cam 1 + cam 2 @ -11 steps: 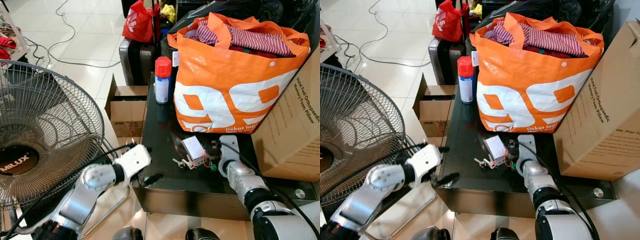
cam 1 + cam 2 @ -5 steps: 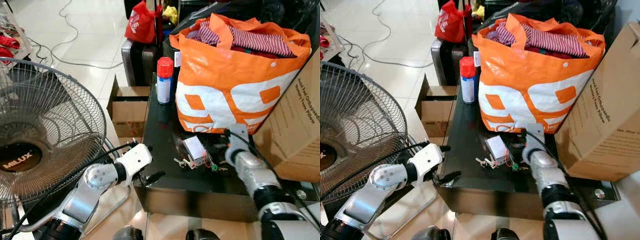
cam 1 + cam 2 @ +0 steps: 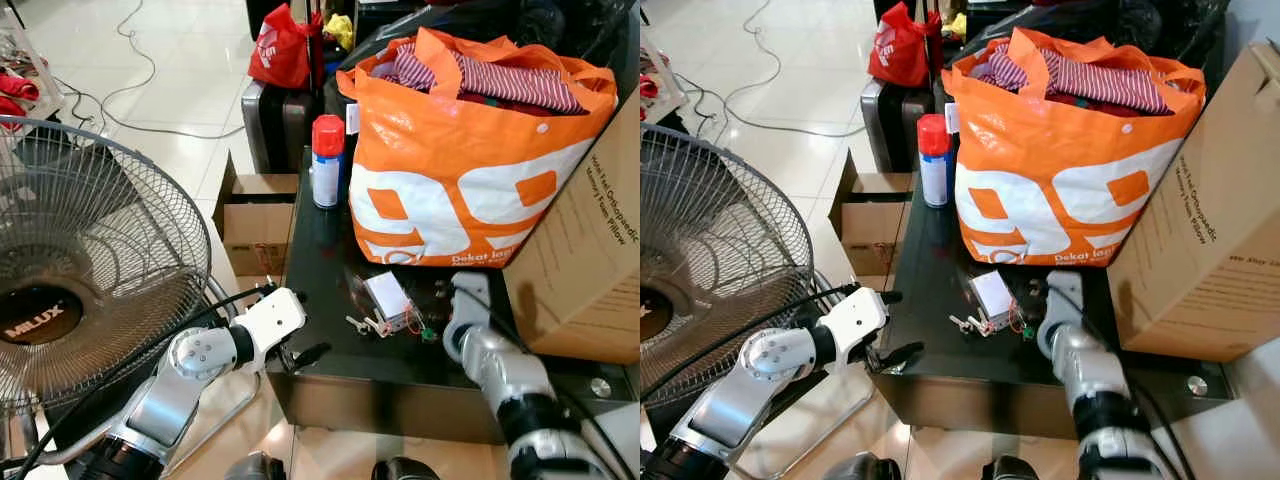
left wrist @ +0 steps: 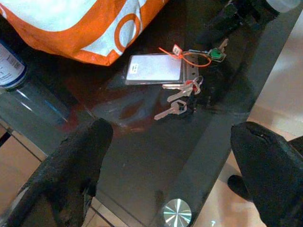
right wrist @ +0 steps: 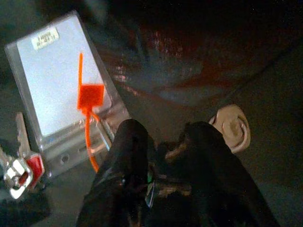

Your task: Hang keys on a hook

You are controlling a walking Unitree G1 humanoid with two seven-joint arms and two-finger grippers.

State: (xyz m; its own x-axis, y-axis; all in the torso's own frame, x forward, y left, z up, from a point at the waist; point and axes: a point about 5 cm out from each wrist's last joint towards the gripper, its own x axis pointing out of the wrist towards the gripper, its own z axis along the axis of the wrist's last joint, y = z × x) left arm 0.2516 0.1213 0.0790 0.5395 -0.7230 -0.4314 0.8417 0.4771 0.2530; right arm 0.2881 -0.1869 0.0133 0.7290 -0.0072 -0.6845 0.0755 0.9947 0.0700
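Note:
A bunch of silver keys (image 3: 372, 323) lies on the black glass table (image 3: 320, 280), tied by an orange zip tie (image 4: 194, 57) to a clear card holder (image 3: 388, 296). A green-capped key (image 4: 217, 53) lies at the bunch's right end. My right gripper (image 3: 438, 322) reaches down beside it. In the right wrist view its fingers (image 5: 128, 156) are apart over a small green piece, with the card holder (image 5: 61, 90) just ahead. My left gripper (image 3: 290, 325) hovers open at the table's front left edge, short of the keys (image 4: 182, 94).
A full orange shopping bag (image 3: 460, 170) and a red-capped spray can (image 3: 326, 160) stand at the back of the table. A large cardboard box (image 3: 590, 270) is on the right. A floor fan (image 3: 90, 270) is close on the left, with a small open carton (image 3: 255, 220) behind it.
My right gripper rose toward the bag half a second ago and has come back down beside the keys. The keys and my left arm have kept their places.

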